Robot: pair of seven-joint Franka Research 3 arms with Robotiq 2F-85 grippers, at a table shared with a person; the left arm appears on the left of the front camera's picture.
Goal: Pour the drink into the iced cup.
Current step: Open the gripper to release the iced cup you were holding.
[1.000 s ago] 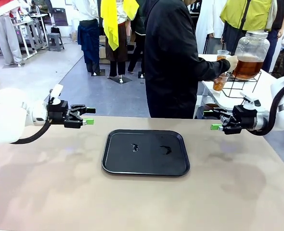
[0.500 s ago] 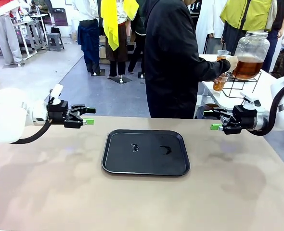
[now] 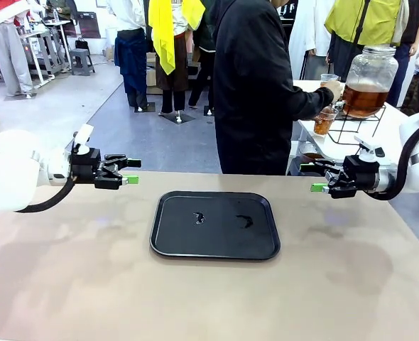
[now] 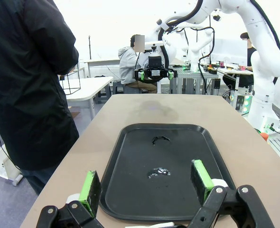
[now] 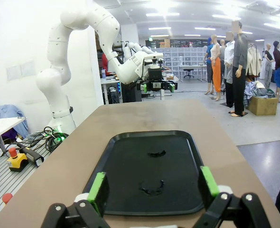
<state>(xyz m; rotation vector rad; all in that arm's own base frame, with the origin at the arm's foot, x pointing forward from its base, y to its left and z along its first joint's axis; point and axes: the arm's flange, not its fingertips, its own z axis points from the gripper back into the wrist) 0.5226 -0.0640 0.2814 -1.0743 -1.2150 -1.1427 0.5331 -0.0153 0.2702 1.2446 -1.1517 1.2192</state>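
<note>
Dispenser jar (image 3: 368, 79): tap is hidden behind person's hand (image 3: 334, 88); whether drink (image 3: 364, 99) is flowing into cup (image 3: 325, 121) can't be told, too small. Ice in cup can't be made out. Person is cut off by top edge.

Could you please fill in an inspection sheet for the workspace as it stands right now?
Surface: tan table, bare apart from a black tray with two small wet marks.
Job's things: dispenser jar of the drink on a side table; the person's hand at it, a cup beneath.
Clutter: nothing seen.
Grippers: left gripper and right gripper, jaws open, empty, above the table's ends.
Cables: black hose at left arm.
Surroundings: clothed mannequins behind.
</note>
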